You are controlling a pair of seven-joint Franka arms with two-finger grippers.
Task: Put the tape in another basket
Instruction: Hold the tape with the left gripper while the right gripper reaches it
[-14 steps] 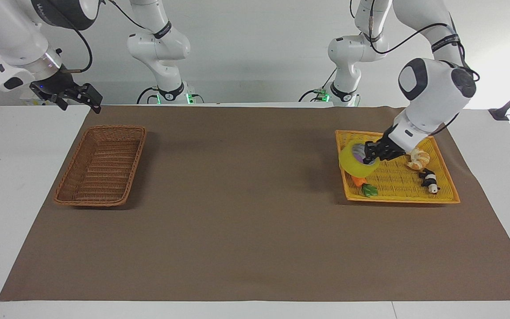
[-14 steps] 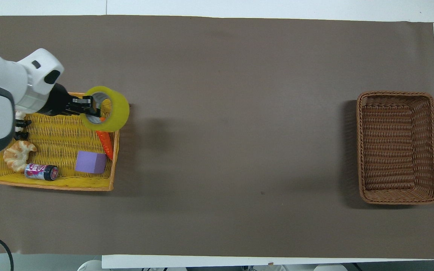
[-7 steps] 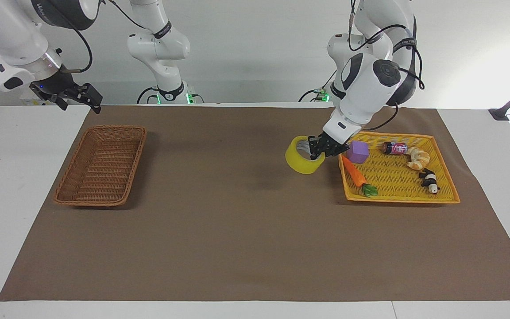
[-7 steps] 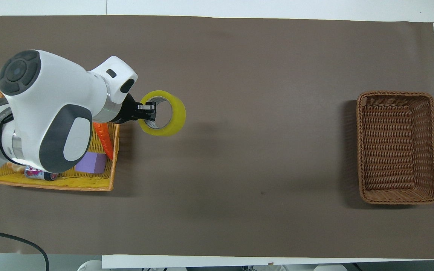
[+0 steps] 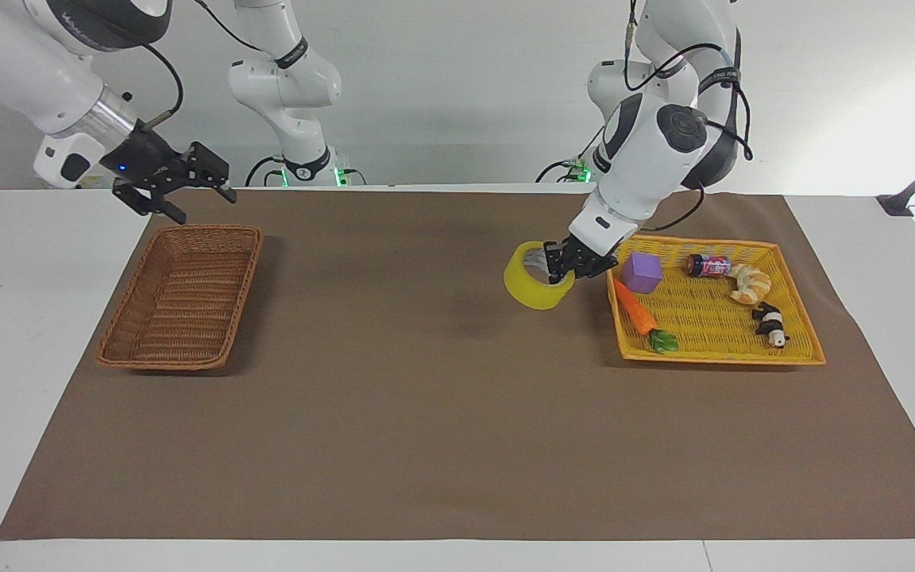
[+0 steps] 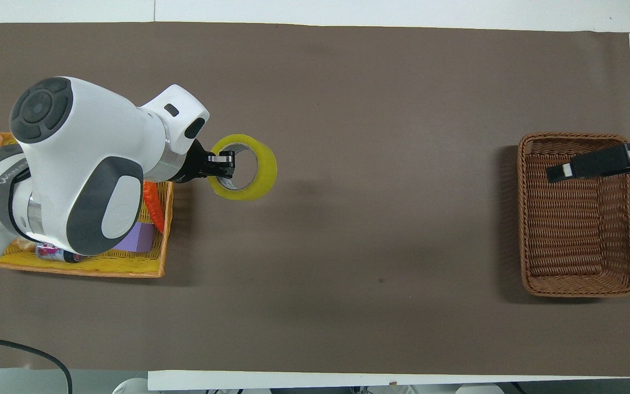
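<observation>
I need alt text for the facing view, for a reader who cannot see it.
The left tool holds a ring-shaped roll of yellow tape above the brown mat, beside the yellow mesh basket of small items. The right tool, open, hovers near the rim of the brown woven wicker basket.

Looking like a robotics lab or test cell, not a home or shop. Showing two white Franka arms (image 5: 648, 151) bolted at the edge of a plain white table (image 5: 36, 318), cables trailing from the joints, green status lights glowing at the bases. Lying across the tabletop, a brown mat (image 5: 426, 413) serving as a work surface. Standing against a bare white wall (image 5: 465, 79). Sitting in a yellow mesh basket (image 5: 791, 353), small toy props: a carrot (image 5: 637, 311), a purple cube (image 5: 642, 272).
</observation>
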